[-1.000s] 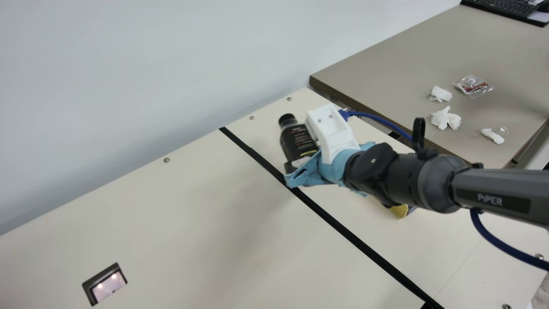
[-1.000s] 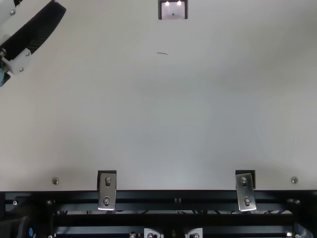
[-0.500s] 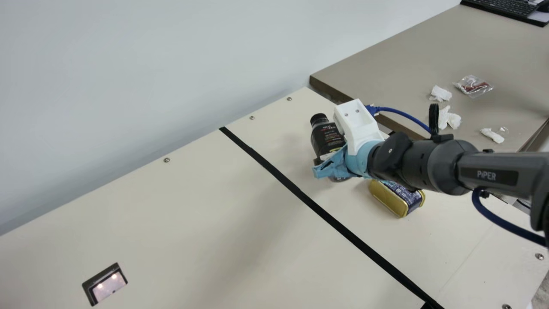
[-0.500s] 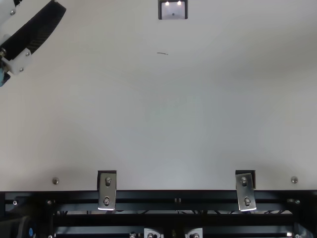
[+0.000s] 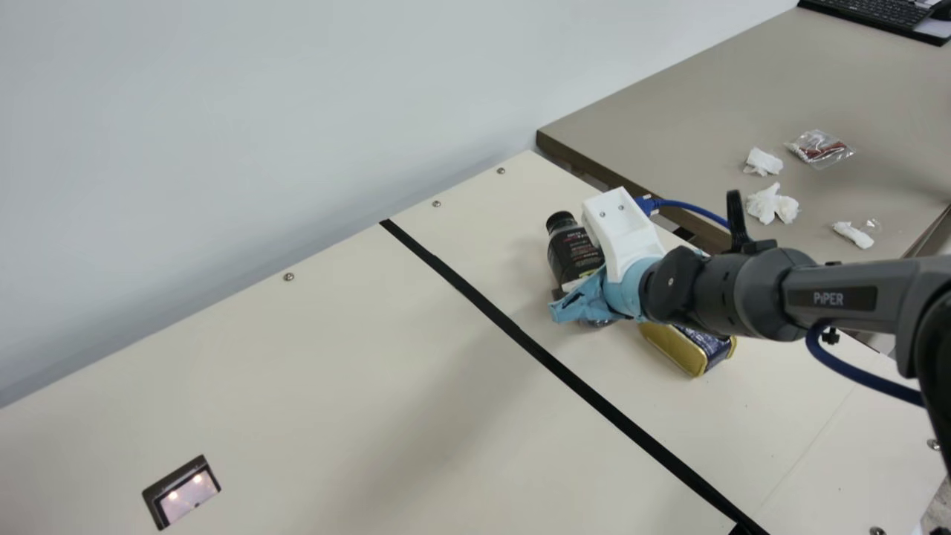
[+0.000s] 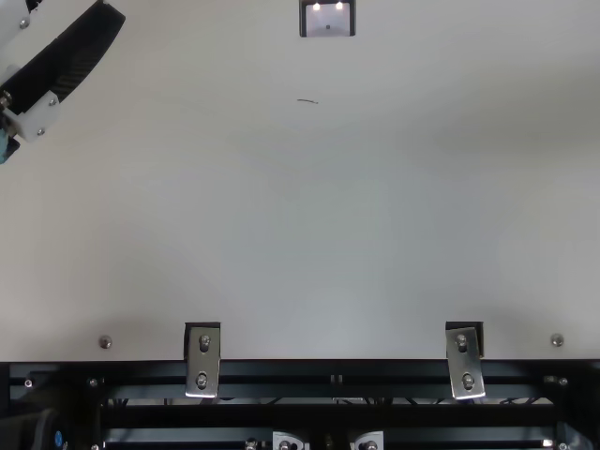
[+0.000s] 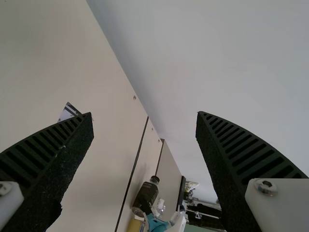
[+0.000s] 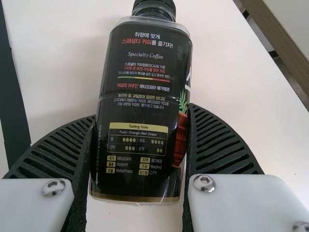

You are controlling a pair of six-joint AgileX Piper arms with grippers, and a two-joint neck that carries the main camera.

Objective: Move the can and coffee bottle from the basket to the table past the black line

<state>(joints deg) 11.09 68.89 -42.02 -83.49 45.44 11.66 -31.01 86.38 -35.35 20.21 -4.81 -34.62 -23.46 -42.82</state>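
Pale wall [image 5: 223, 134], cream table [image 5: 297, 386], black line [image 5: 583, 386] across.

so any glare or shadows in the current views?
Main view: soft shadow on the table left of the black line, two bright spots in the inset panel; top view: two bright spots there too; right wrist view: faint shadow beside the coffee bottle.

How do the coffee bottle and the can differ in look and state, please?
The coffee bottle is tall, dark and black-capped, while the can is blocky, blue and gold. The bottle is held in the right gripper; the can lies on the table, unheld. Both are on the same side of the black line.
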